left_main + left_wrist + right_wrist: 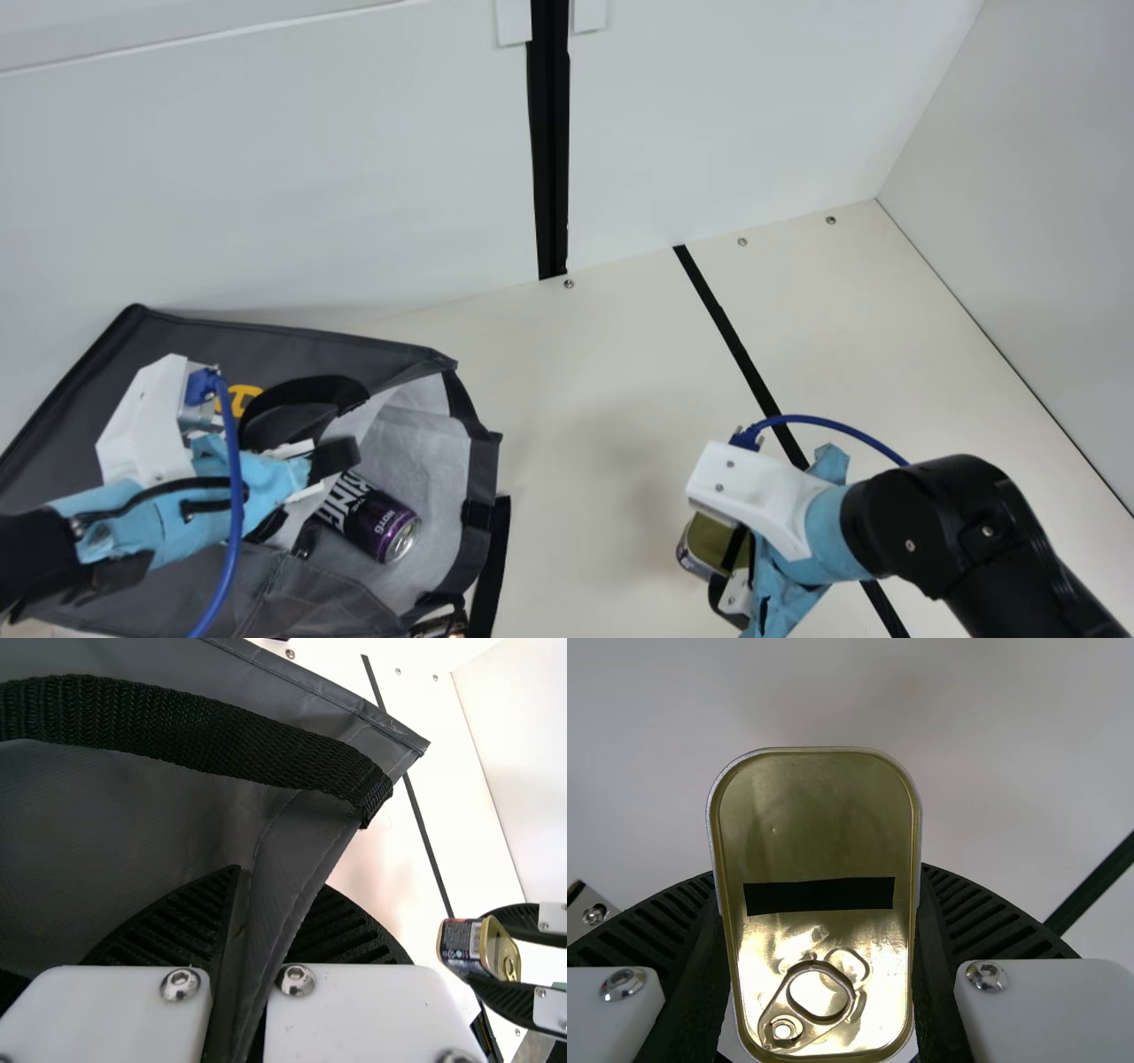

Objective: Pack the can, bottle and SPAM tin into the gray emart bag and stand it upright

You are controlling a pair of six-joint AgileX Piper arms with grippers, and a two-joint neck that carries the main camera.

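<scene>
Gray emart bag (292,344), the only one, lies on its side with one can (381,529) on the pale lining inside its mouth, so packing looks about a third done; one partly cut-off object (438,626) by the mouth may be the bottle, though I can't be sure. The left gripper (279,904) pinches a fold of the bag's wall between its fingers, while the right gripper (818,875) grips the one SPAM tin (815,833) outside the bag, leaving tin, probably bottle, and standing the bag upright.
</scene>
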